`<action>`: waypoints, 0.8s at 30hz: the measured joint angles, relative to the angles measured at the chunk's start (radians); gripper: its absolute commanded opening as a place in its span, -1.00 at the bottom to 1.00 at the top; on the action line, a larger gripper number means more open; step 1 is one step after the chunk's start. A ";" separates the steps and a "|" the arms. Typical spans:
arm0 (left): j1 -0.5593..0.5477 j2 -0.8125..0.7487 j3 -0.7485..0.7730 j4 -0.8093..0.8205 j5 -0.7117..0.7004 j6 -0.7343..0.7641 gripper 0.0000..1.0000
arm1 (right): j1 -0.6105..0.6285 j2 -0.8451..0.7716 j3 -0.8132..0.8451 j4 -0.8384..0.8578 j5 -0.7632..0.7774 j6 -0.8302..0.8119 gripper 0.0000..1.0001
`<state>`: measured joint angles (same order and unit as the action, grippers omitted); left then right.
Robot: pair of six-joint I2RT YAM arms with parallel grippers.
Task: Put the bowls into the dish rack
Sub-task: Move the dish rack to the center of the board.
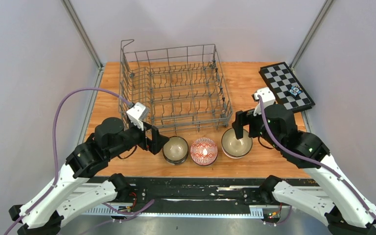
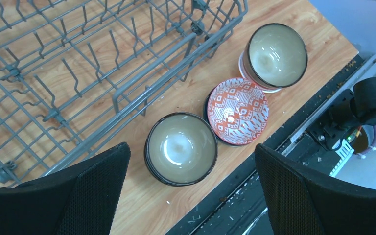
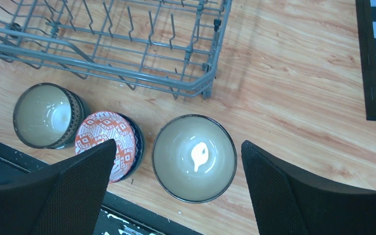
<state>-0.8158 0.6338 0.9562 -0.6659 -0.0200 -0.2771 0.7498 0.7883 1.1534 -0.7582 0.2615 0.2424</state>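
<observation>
Three stacks of bowls stand in a row on the wooden table in front of the dish rack [image 1: 223,93], topped by a dark-rimmed beige bowl [image 1: 175,149], a red-white patterned bowl [image 1: 203,151] and a second dark-rimmed beige bowl [image 1: 236,142]. My left gripper [image 1: 159,142] hovers open just left of the first beige bowl [image 2: 181,148], which lies between its fingers [image 2: 93,191] from above. My right gripper [image 1: 239,128] is open over the other beige bowl [image 3: 195,157]. Neither holds anything. The rack [image 2: 156,61] holds no bowls in any view.
A black-and-white chequered board [image 1: 286,85] with a small object on it lies at the far right. The table's near edge and the black rail [image 2: 274,161] run just in front of the bowls. The rack's front wall [image 3: 103,69] stands close behind them.
</observation>
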 measured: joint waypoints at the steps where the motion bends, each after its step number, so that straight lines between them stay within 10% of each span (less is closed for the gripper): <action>1: 0.000 -0.002 -0.001 0.001 -0.008 0.000 1.00 | 0.000 0.000 0.003 -0.009 0.004 0.001 1.00; 24: -0.002 0.032 0.165 -0.143 -0.508 0.048 0.94 | -0.001 0.148 0.116 -0.112 0.134 -0.032 0.93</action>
<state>-0.8177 0.6662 1.1210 -0.8093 -0.5278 -0.2295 0.7490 0.9367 1.2694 -0.8700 0.3954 0.2104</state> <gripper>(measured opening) 0.979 0.976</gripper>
